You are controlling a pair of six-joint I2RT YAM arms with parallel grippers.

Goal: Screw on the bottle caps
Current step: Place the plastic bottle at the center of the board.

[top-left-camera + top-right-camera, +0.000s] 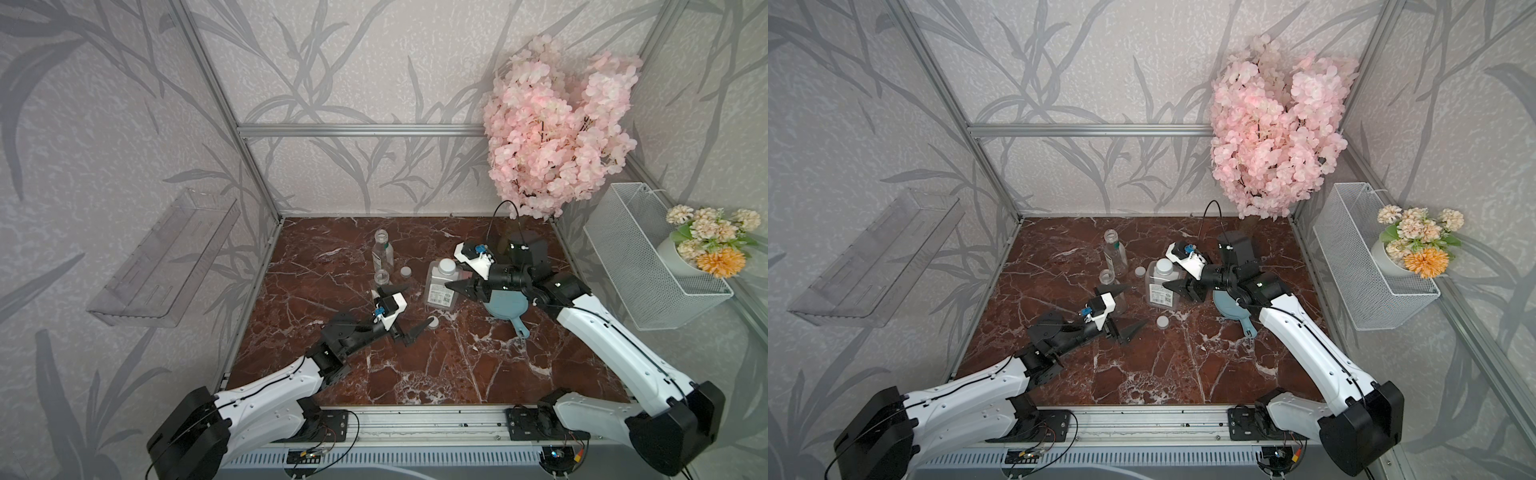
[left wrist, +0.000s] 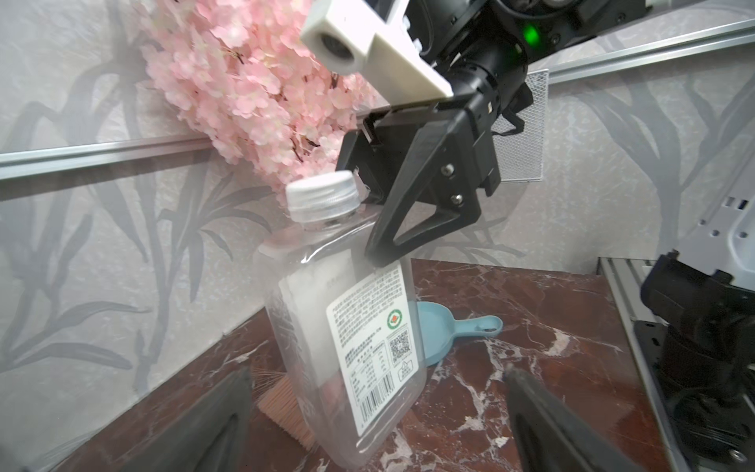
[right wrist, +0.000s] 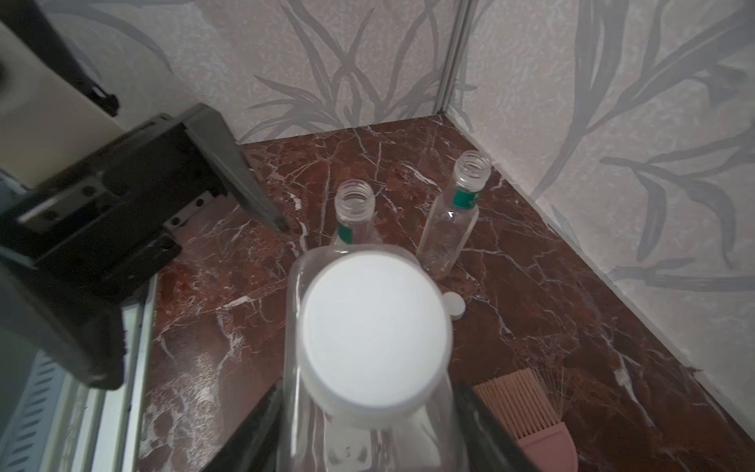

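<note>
We read the marble table (image 1: 374, 374) in a top view as a clock face, with twelve at the back wall. The square bottle (image 1: 440, 286) stood just off centre toward one o'clock, and a white cap (image 1: 447, 265) sat on its neck. The right gripper (image 3: 369, 433) came in from three o'clock and pinched that bottle, with one black finger pressed on each side of its body below the cap. We could not tell how far the cap was threaded.

The left gripper (image 1: 409, 309) hung at about eight o'clock of the square bottle. Its fingers were spread wide and held nothing.

Two round bottles stood uncapped toward eleven o'clock. The far round bottle (image 1: 382, 251) was nearer the back wall, and the near round bottle (image 1: 381, 277) was just beside the left gripper's upper finger.

One loose cap (image 1: 405, 272) lay between the round bottles and the square bottle. The other loose cap (image 1: 433, 322) lay at six o'clock of the square bottle, near the left gripper's lower fingertip. A blue scoop (image 1: 513, 316) lay at four o'clock, partly under the right arm.
</note>
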